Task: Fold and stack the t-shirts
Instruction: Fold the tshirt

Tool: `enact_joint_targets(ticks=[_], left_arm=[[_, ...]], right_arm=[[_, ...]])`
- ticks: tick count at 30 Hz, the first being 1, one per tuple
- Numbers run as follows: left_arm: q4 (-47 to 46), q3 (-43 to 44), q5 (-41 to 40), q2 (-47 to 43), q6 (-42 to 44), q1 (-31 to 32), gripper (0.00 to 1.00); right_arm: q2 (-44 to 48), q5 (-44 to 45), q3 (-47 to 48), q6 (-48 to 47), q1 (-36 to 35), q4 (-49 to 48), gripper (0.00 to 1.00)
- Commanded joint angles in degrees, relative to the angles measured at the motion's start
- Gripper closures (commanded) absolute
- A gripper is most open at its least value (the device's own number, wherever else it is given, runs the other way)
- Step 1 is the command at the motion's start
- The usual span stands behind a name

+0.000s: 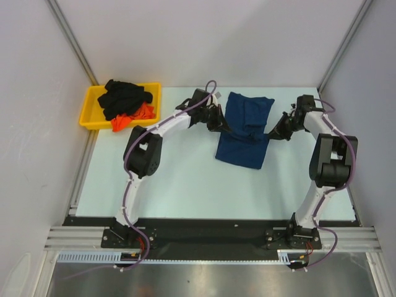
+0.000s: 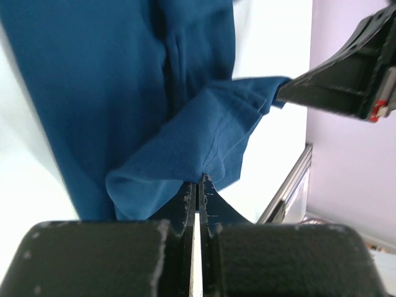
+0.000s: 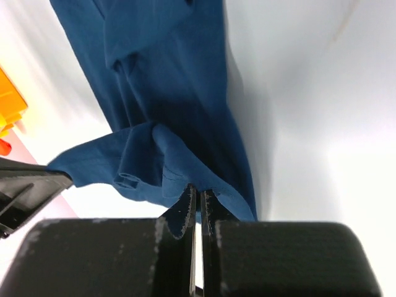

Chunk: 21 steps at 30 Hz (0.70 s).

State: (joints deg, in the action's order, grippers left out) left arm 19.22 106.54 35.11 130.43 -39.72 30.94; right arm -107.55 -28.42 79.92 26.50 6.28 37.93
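Note:
A navy blue t-shirt lies folded into a long strip at the middle back of the table. My left gripper is shut on its left edge, and the pinched cloth shows in the left wrist view. My right gripper is shut on its right edge, with the cloth bunched at the jaws in the right wrist view. Both pinched edges are lifted a little. A black t-shirt and an orange-red t-shirt lie heaped in the yellow tray. No print shows on the navy shirt.
The yellow plastic tray stands at the back left corner of the table. Metal frame rails run along both sides, and white walls close the sides and the back. The arm bases sit at the near edge.

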Motion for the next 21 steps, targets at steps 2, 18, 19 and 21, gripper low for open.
enact_joint_targets(ticks=[2,18,19,21], left_arm=[[-2.77,5.61,1.89,2.63,-4.30,-1.49,1.00],[-4.81,9.38,1.89,8.35,-7.91,-3.69,0.99],[-4.90,10.26,2.06,8.61,-8.09,-3.78,0.99],[-4.20,12.19,2.42,10.10,-7.74,-3.78,0.93]], right_arm=[[-3.98,-4.00,6.03,-2.42,0.40,0.92,1.00],[-11.36,-5.85,13.59,-3.30,0.40,2.85,1.00],[-11.63,-5.50,13.94,-3.30,0.40,3.46,1.00],[-12.33,-5.24,15.00,-3.65,0.40,3.99,1.00]])
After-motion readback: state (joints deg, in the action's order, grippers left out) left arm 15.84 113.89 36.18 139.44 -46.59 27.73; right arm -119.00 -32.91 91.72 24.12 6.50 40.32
